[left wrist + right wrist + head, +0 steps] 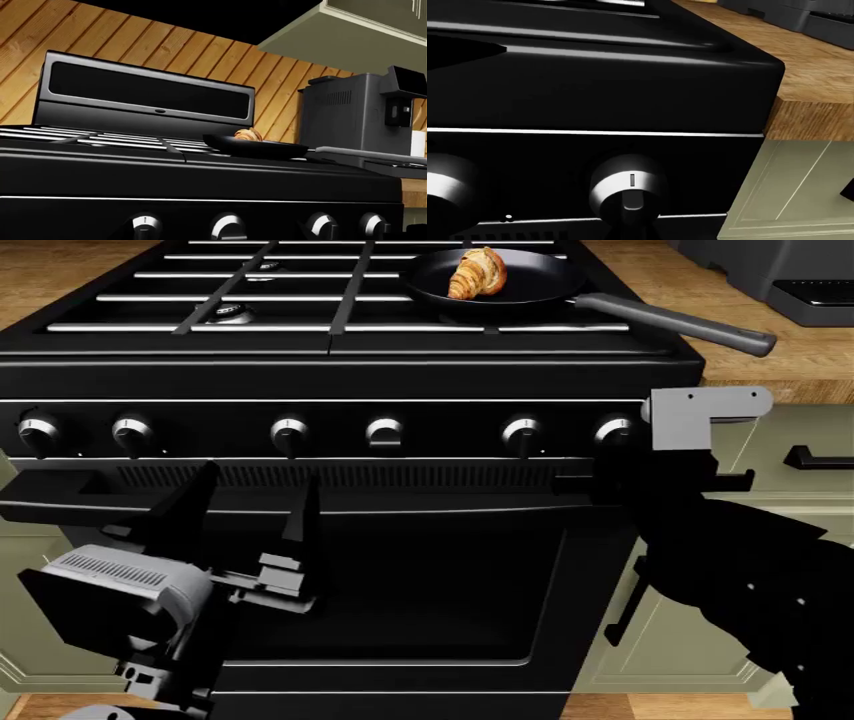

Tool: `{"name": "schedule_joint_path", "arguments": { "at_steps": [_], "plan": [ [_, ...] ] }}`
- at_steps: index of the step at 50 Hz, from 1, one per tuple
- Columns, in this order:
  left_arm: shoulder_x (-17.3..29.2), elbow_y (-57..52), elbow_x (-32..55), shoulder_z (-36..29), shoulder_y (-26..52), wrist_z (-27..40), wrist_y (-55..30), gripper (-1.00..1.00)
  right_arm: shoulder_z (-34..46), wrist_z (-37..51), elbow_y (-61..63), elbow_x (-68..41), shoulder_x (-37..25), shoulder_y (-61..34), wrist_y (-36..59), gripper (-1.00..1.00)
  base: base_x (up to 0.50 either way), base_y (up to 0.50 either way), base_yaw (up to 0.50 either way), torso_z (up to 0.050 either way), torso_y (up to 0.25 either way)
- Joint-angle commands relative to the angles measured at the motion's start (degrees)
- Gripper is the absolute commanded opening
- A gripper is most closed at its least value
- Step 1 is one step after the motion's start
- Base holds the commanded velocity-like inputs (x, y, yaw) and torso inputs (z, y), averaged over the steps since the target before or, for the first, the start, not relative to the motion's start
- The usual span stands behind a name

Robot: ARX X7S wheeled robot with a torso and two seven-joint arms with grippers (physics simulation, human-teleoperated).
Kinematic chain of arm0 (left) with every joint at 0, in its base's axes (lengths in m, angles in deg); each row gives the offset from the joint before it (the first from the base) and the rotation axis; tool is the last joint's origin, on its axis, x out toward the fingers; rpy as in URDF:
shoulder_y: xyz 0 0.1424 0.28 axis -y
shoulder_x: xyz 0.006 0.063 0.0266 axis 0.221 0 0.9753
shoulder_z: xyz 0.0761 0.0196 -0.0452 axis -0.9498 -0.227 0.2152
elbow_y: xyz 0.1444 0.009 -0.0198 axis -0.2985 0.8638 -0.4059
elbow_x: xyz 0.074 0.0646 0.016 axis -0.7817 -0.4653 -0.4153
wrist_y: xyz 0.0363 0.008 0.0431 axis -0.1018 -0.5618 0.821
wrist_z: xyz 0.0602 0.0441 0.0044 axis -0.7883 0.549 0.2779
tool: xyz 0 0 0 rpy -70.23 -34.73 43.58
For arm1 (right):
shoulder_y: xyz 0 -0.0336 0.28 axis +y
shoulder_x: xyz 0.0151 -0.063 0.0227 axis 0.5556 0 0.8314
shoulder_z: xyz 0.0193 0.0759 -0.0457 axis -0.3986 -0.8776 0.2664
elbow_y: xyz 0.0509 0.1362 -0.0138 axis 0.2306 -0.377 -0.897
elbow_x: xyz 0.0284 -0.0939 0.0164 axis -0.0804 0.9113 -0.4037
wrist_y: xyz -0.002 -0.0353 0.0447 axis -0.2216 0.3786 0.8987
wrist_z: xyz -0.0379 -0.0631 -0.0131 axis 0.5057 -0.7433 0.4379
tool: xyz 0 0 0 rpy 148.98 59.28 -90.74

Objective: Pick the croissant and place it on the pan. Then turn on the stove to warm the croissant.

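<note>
The croissant [478, 272] lies inside the black pan [534, 295] on the stove's [360, 350] right grate, and the pan's handle [674, 325] points right past the stove's edge. In the left wrist view the croissant [248, 134] shows above the pan's rim [257, 148]. My left gripper [251, 508] is open and empty, low in front of the oven door below the knob row. My right gripper [635, 472] is right at the far-right knob [614, 430], black and light grey against the black panel. That knob [626, 189] is in the lower middle of the right wrist view, its mark upright.
Six silver-capped knobs [288, 430] run along the stove front above the oven handle [334, 502]. A dark grey coffee machine [360, 112] stands on the wooden counter [800, 70] to the stove's right. Pale green cabinets [801, 480] flank the stove.
</note>
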Motion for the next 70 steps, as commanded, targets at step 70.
{"name": "schedule_joint_path", "arguments": {
  "at_steps": [70],
  "plan": [
    [-0.12, 0.36, -0.21, 1.60, -1.49, -0.62, -0.37, 1.00, 12.33, -3.93, -0.68, 15.63, -3.58, -6.07, 1.65, -1.00, 0.00, 0.00, 0.00, 0.000, 0.000]
  ]
}}
